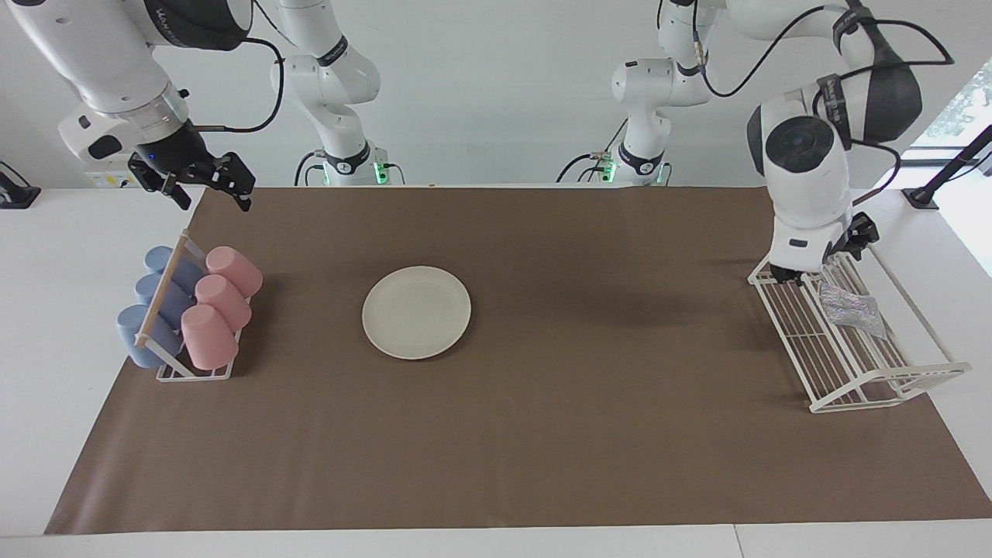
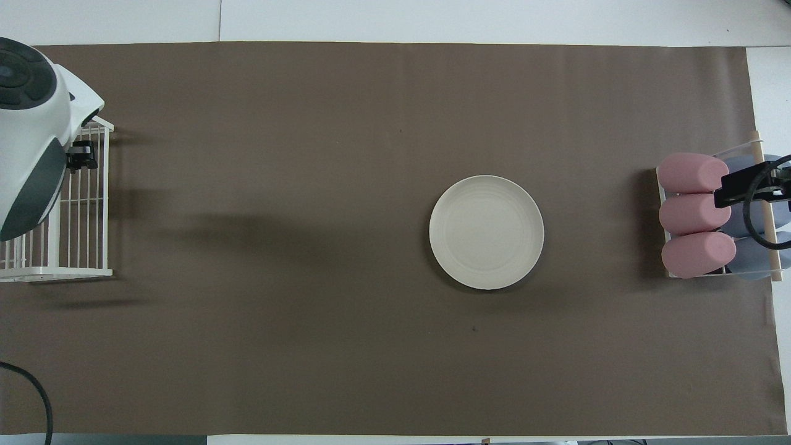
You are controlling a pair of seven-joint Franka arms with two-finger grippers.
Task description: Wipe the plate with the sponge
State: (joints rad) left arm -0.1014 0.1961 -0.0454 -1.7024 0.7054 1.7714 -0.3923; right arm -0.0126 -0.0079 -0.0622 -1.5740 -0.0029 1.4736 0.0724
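**Facing view: plate bare on the mat, sponge in the wire rack**

Facing view first: cream-white plate (image 1: 416,312) flat on the brown mat (image 1: 542,434), nearer the right arm's end of the bench (image 1: 46,372) than the middle, nothing on it, no gripper near it. Overhead view, same plate (image 2: 487,232), same bare surface, well apart from both racks.

Silvery-grey sponge (image 1: 851,308) lying in the white wire rack (image 1: 852,387) at the left arm's end of the bench, resting on the rack's bars. Hidden under the arm in the overhead view, where only part of the wire rack (image 2: 80,247) shows.

Left gripper (image 1: 821,263) in the air above the end of that rack nearer the robots, still higher than the sponge and slightly nearer the robots than it; no contact with the sponge. Jaws mostly hidden by the wrist housing, but apart.

Right gripper (image 1: 208,186) up in the air over the mat's corner at the right arm's end, above the cup holder (image 1: 194,372), jaws spread apart and holding nothing. Moving slowly.

Cup holder carrying three pink cups (image 1: 221,306) and three blue cups (image 1: 159,302) lying on their sides, pink ones toward the plate.
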